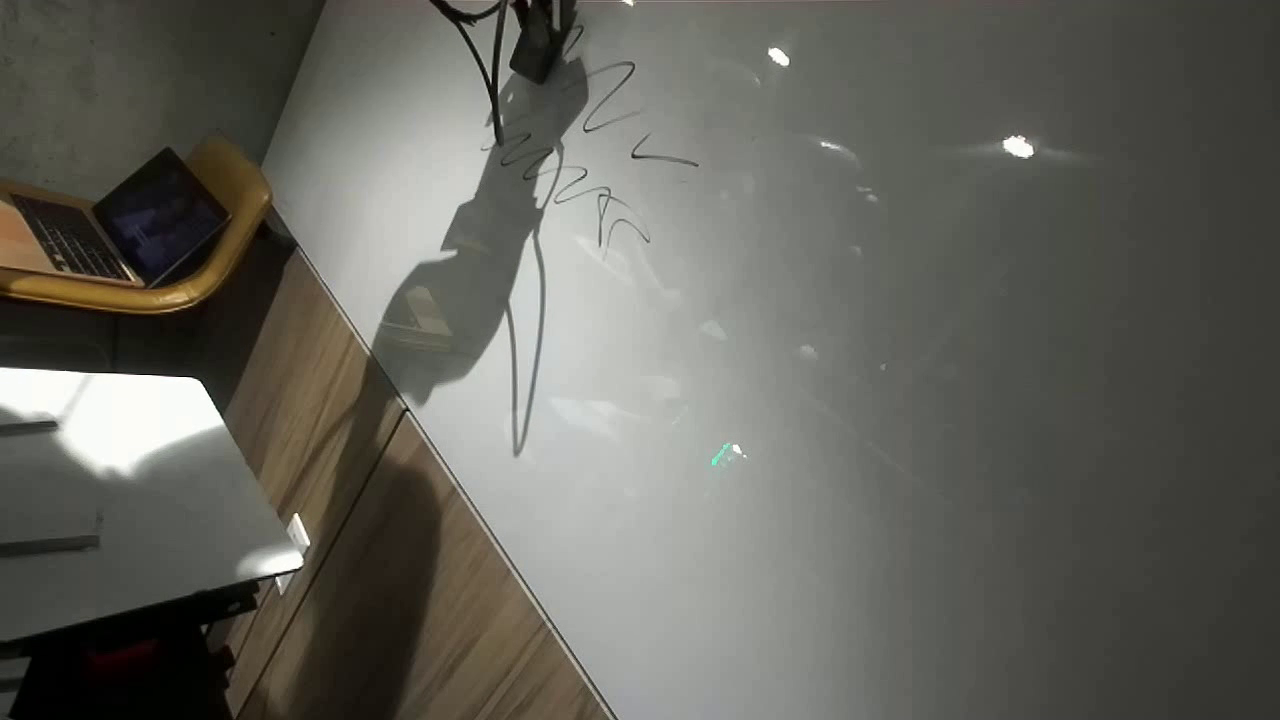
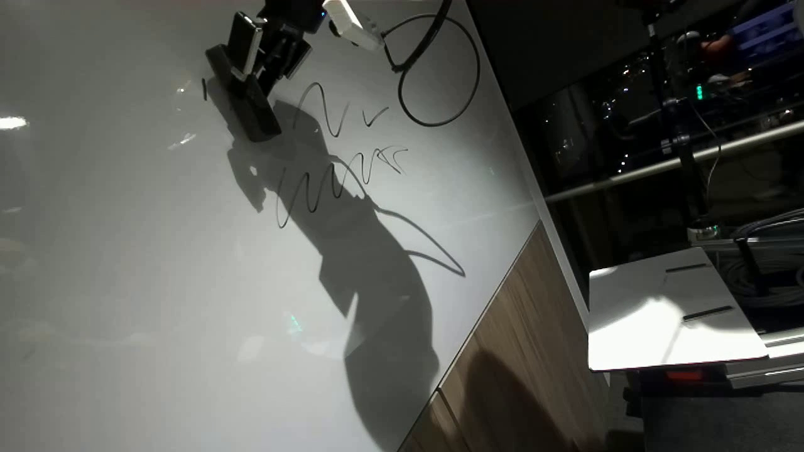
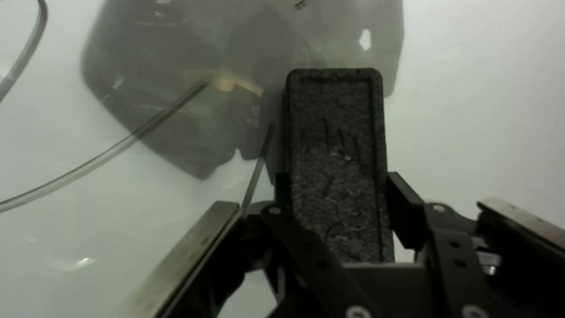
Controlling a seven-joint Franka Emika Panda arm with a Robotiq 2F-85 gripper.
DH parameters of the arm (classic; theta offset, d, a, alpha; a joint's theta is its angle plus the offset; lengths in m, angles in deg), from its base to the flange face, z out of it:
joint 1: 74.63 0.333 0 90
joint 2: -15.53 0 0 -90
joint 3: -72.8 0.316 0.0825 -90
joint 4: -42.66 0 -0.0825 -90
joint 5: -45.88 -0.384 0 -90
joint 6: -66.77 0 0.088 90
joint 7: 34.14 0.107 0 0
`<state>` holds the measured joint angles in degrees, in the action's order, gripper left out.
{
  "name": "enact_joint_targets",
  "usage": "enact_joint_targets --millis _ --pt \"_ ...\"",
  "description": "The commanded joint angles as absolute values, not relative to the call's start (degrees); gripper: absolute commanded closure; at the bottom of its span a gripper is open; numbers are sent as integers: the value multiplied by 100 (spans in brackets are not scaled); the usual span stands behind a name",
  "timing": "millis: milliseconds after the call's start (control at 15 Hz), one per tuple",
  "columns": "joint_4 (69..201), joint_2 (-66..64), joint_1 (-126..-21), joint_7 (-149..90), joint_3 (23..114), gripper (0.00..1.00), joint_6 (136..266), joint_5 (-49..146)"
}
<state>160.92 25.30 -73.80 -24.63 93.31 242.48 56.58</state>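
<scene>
The gripper [image 3: 340,198] pinches a dark block [image 3: 335,145], its 2 fingers [image 3: 408,214] clamped on the long sides. The block's face towards the wrist camera looks rough and felt-like, so it may be an eraser. Behind the block is the whiteboard [image 2: 157,270] — whether they touch, I cannot tell. In an exterior view, a short dark mark [image 2: 204,89] sits just beside the block, while a scribble [image 2: 325,107], a small tick [image 2: 375,117] and a longer wavy row [image 2: 334,179] lie near its opposite side. A black cable [image 2: 429,43] hangs farther from the block, and a laptop [image 1: 160,215] on a yellow chair [image 1: 245,190] stands well apart from it.

I judge the step in hand to be holding the block at the whiteboard, close to the ink. The next move seems to call for a firm pinch and the block kept level with the whiteboard — a tilt could twist it between the fingers.
</scene>
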Motion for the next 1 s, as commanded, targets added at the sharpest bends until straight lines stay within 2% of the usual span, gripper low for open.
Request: enact_joint_targets --millis 0,533,933 --pt "15976 2379 -7413 -2706 9314 71 24498 5873" --pt "16041 2482 -7673 -2666 9313 71 24439 6549" --pt "16182 2781 -8254 -2149 9436 71 24100 7255"
